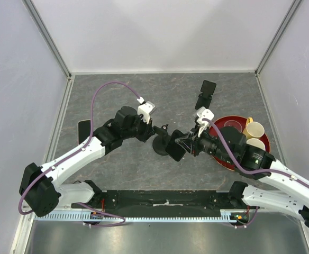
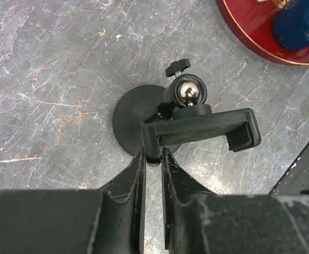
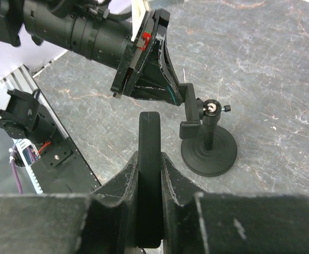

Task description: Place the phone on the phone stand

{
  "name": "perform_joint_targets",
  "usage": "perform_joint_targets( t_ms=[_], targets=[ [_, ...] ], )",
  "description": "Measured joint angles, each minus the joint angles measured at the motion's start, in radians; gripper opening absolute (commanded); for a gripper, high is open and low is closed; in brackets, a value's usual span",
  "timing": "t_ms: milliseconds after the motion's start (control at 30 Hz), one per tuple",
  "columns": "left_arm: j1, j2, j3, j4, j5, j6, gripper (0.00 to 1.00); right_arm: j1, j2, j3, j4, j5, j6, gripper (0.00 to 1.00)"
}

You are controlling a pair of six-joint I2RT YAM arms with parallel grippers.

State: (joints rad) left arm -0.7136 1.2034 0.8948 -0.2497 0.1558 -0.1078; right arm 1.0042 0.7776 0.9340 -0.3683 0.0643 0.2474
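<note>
Black phone in right pincer, stand gripped

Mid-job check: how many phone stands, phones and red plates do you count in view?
Phone stands: 2 - centre stand, back stand
Phones: 2 - held phone, flat phone
Red plates: 1 - red plate
Total: 5

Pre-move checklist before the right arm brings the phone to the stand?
1. Phone gripped by right gripper: ok, held edge-on between the fingers.
2. Left gripper steadying cradle: ok, shut on one end of it.
3. Stand base flat on table: ok.
4. Phone seated in cradle: not ok, phone is apart from the stand.
5. Cradle opening wide enough for phone: cannot tell.
</note>
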Motion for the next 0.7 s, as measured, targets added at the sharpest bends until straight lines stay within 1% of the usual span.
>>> perform_joint_targets(
  t_ms=[167,400,533,700],
  targets=[
    [0.0,0.0,0.0,-0.003,-0.008,0.014,0.02,0.0,0.056,0.006,-0.024,-0.02,-0.038,0.0],
    [0.0,0.0,0.016,-0.035,0.003,0.05,0.02,0.0,0.164,0.065,-0.067,-0.105,-0.12,0.0],
    [0.0,0.0,0.026,-0.056,0.022,0.077,0.02,0.0,0.22,0.08,-0.033,-0.177,-0.187,0.0],
    [0.0,0.013,0.035,-0.064,0.082,0.117,0.02,0.0,0.267,0.07,0.075,-0.333,-0.321,0.0]
  ],
)
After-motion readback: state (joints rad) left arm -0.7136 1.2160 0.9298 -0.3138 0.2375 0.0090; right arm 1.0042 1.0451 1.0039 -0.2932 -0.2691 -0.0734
